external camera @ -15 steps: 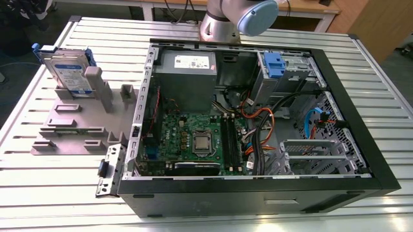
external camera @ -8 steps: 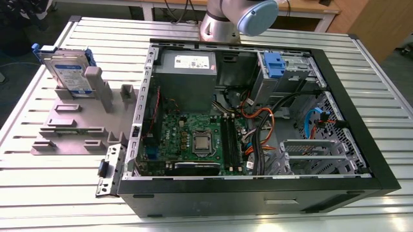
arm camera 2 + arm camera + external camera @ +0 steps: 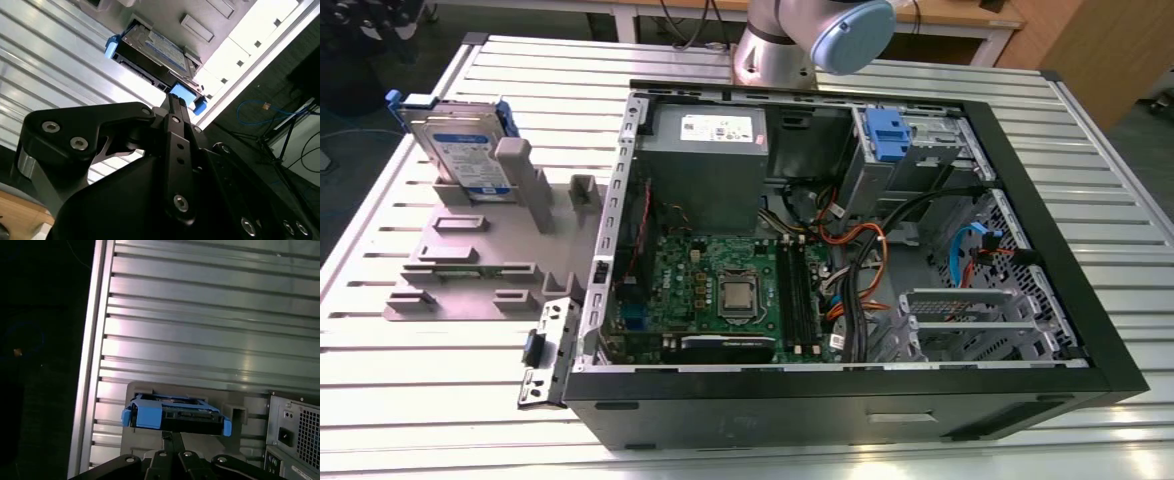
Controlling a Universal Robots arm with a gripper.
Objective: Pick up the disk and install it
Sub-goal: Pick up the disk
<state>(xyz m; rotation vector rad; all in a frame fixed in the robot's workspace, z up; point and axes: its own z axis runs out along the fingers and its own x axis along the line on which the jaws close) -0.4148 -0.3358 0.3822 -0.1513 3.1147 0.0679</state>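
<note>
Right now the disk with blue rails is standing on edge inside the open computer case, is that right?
No. The disk stands on edge, but in the grey holder on the table, outside the open computer case, at the exterior view's left of it. The exterior view shows this.

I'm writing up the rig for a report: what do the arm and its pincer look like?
The arm in the exterior view is a silver-grey metal tube with a rounded pale blue joint cap. The pincer in both wrist views is matte black, built of flat angular links pinned with small round screw heads.
</note>
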